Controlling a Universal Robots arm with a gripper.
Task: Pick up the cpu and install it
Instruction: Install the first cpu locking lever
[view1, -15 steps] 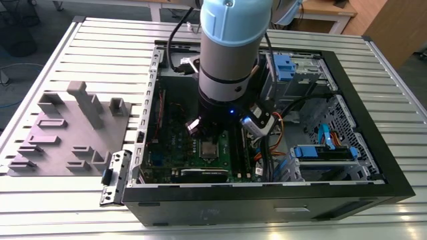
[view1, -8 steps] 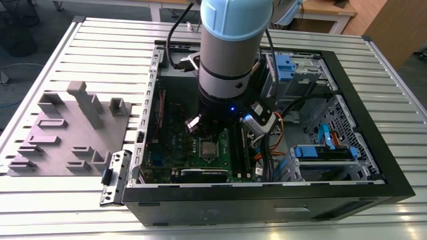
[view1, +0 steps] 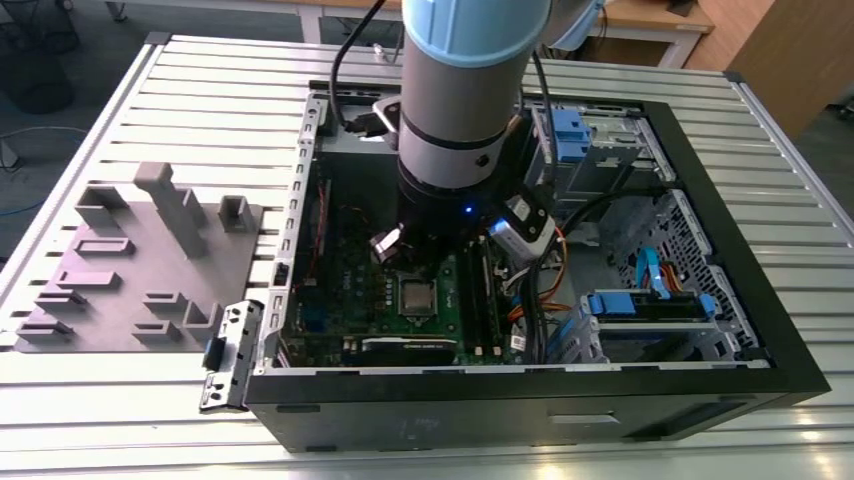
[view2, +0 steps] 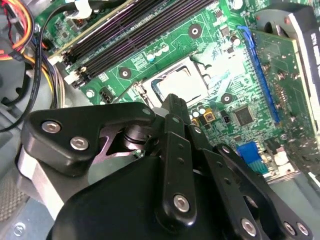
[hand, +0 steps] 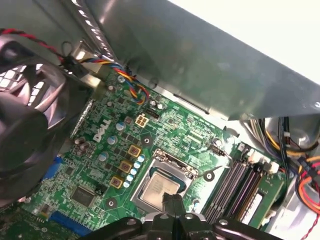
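Cpu (hand: 161, 185): you see it flat, shiny, square, seated in the socket (hand: 186, 172).
Gripper (hand: 172, 204): fingers pinched together just above it, grasping nothing.
Room: memory slots (hand: 235, 182) flank closely.

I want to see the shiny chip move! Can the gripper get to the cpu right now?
Probably yes. The cpu lies uncovered in its socket on the motherboard, and the gripper hangs close above it with nothing between them.

Robotics laboratory or assembly workshop. An open computer case (view1: 561, 330), its green motherboard (view1: 400, 300) exposed, lies on a ribbed aluminium tabletop (view1: 200, 110) beneath an industrial robot arm (view1: 461, 90). A grey plastic fixture tray (view1: 140, 270) sits beside the case at the exterior view's left; wooden desks (view1: 654, 25) and a floor with cables lie beyond.
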